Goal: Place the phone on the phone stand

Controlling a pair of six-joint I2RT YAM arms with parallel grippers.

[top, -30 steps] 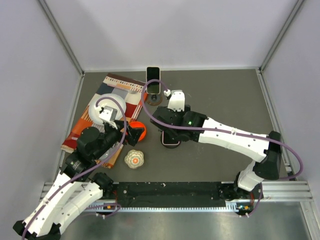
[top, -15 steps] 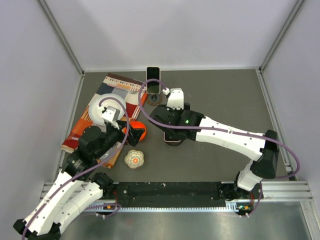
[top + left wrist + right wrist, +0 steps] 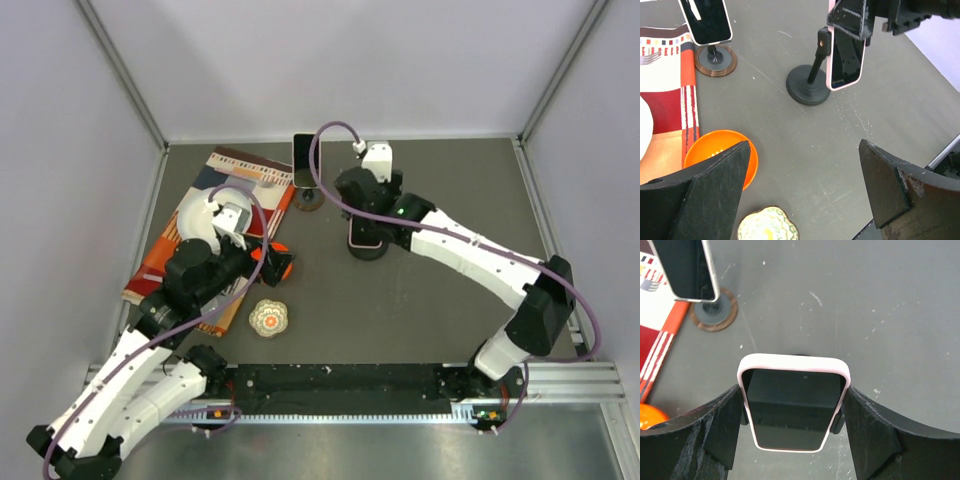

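A striped cloth (image 3: pixel 240 170) lies at the far left of the table (image 3: pixel 450 310), with a white bowl (image 3: pixel 198 215) on it. An orange bowl (image 3: pixel 278 262) sits just right of the cloth. A patterned dish (image 3: pixel 268 318) lies nearer. A second phone (image 3: pixel 304 160) stands upright on a brown-based stand (image 3: pixel 308 199) by the cloth's far right corner.

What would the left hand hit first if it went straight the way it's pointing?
Likely the bare table, just short of the black phone stand; depth is unclear.
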